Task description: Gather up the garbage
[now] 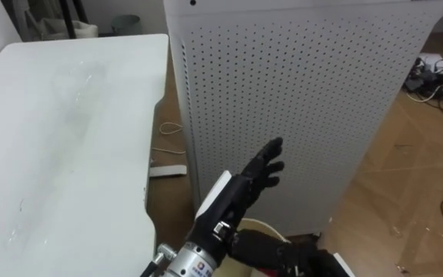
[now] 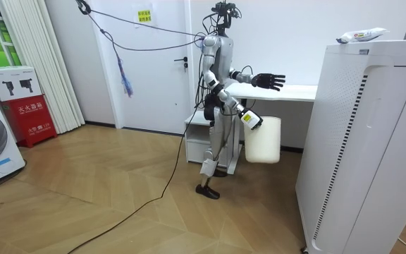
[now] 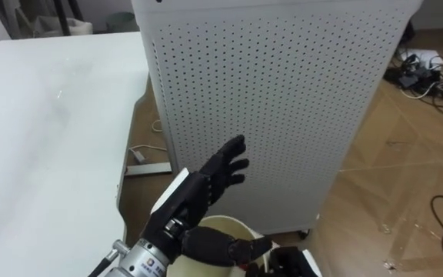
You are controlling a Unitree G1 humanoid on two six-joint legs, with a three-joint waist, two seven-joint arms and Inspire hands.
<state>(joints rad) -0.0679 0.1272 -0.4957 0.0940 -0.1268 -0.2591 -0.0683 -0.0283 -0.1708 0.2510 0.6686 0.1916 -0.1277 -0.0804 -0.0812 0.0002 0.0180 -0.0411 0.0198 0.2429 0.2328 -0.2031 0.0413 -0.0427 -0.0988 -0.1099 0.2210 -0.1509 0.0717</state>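
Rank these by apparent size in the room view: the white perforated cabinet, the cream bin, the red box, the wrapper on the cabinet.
1. white perforated cabinet, nearest the camera, which inflates it.
2. red box and cream bin: too alike to rank.
3. wrapper, plainly smallest.

Silver-grey humanoid body with black joints, black camera rig on head, shiny metal forearms with small printed label, black left hand [image 1: 250, 183] with white back tag, black right hand [image 1: 265, 246], dark trailing floor cable.
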